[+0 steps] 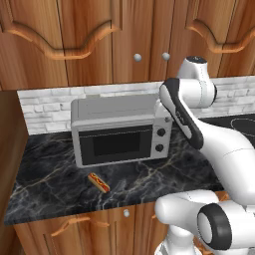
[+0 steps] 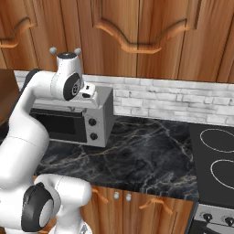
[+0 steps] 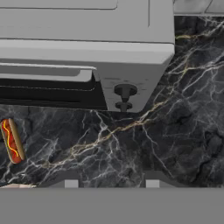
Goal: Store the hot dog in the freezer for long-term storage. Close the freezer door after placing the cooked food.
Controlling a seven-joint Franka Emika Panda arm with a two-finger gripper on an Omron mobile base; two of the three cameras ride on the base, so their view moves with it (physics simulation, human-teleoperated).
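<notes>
On the counter (image 1: 50, 184), zigzag-topped hot dog (image 1: 98, 182).

The microwave (image 3: 87, 52) is cut off at the hand view's top and left edges; the hot dog (image 3: 12, 141) is nearly clipped at the left edge.

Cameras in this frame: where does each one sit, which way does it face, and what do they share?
Left base view: behind the arm's left, facing the microwave and hot dog on the counter; arm at lower right.
Right base view: behind its right, facing counter and stove; arm at lower left.
Hand view: on the hand, looking down at the microwave front, hot dog at left; finger tips at bottom.
All share microwave and counter.
</notes>
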